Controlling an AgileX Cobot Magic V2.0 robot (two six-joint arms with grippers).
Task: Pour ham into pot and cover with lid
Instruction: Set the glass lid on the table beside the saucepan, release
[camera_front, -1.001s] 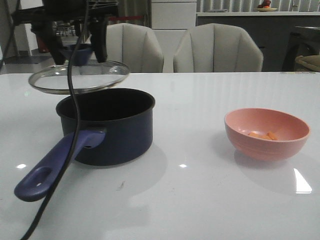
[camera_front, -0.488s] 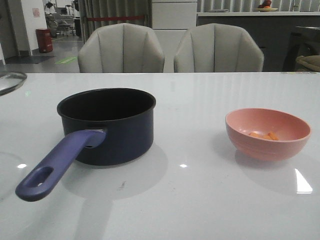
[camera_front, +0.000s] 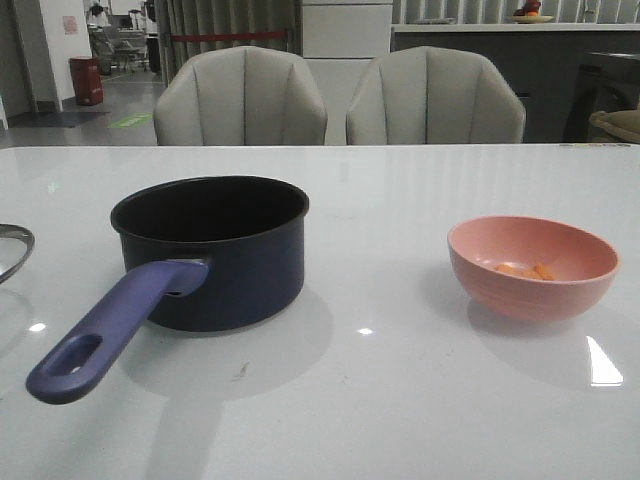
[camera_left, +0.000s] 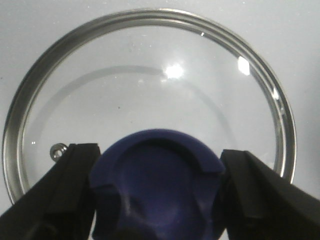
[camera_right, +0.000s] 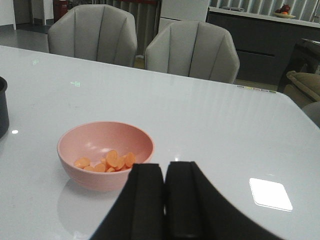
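The left claw (camera_left: 157, 200) grips the blue knob of the lid (camera_left: 150, 85), which sits at the left edge of the worktop (camera_front: 400, 400). The right claw (camera_right: 165, 200) is closed tight with nothing in it, near the pink bowl (camera_right: 105, 172). The ham (camera_right: 107, 161) lies in that bowl, on the right side. The pot (camera_front: 210, 250) stands uncovered on the left side. The worktop is white and shiny. Two pale chairs (camera_front: 340, 95) wait behind its far edge.

bg: 2 grey chairs (camera_front: 240, 97) | white glossy table (camera_front: 400, 400) | dark counter (camera_front: 470, 40) behind
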